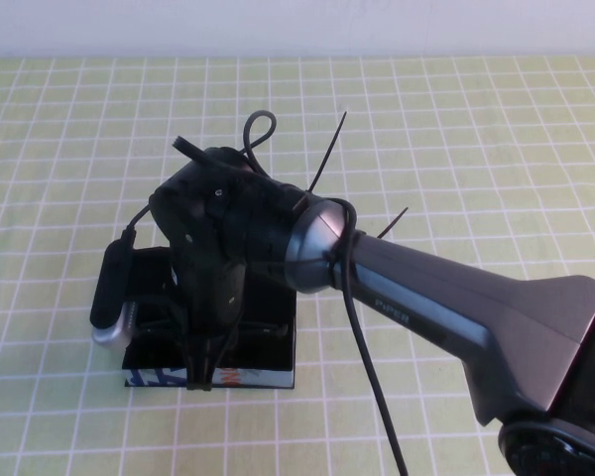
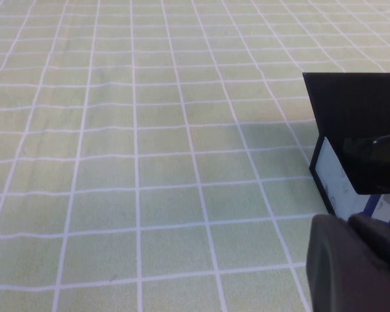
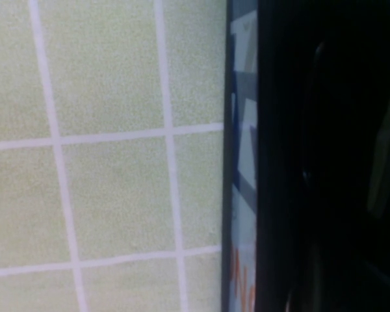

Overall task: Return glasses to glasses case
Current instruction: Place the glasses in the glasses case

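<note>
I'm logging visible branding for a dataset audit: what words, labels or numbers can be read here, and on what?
"PIPER": on the right arm's grey forearm link, high view.
Blue and orange marks on the glasses case front side: a pattern or lettering, not readable in any view.
Right gripper, reaching down into the case: no text.
Left gripper, beside the case: no text.

Through the right wrist camera I see the green checked tablecloth (image 3: 104, 162) with white grid lines beside the glasses case (image 3: 244, 162), whose patterned side shows blue, white and a little orange. Past its edge everything is too dark to make out.
</note>
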`<state>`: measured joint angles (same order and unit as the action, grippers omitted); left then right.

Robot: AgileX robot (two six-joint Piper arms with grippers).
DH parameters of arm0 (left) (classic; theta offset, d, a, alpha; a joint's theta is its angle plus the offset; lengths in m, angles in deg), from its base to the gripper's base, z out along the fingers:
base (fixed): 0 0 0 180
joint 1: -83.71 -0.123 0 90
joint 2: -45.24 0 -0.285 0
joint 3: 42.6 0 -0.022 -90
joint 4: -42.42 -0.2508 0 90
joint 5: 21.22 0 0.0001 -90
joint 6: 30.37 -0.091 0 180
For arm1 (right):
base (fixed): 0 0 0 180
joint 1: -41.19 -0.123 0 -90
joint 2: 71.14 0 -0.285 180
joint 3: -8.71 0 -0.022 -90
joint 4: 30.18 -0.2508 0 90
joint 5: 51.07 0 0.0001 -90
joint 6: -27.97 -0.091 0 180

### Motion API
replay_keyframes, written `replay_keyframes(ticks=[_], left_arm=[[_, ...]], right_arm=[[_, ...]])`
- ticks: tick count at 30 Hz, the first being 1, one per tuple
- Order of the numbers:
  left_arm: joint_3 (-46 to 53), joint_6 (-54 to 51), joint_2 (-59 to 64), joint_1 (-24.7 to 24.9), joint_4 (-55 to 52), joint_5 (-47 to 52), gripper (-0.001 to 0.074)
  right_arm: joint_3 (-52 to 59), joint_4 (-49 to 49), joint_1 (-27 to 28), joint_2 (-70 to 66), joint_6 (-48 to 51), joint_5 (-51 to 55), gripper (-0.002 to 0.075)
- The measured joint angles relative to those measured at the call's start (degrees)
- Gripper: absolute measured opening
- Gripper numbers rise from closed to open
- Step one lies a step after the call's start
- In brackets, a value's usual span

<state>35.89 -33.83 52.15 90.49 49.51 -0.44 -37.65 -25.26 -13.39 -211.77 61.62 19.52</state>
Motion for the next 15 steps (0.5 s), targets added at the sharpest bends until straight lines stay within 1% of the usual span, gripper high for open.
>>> replay_keyframes(ticks=[15], left_arm=[[0.0,0.0,0.0,0.0,0.0,0.0,-0.0001]], right_arm=[[0.0,-0.2,0.5,-1.0,-0.2,0.0,0.0064]])
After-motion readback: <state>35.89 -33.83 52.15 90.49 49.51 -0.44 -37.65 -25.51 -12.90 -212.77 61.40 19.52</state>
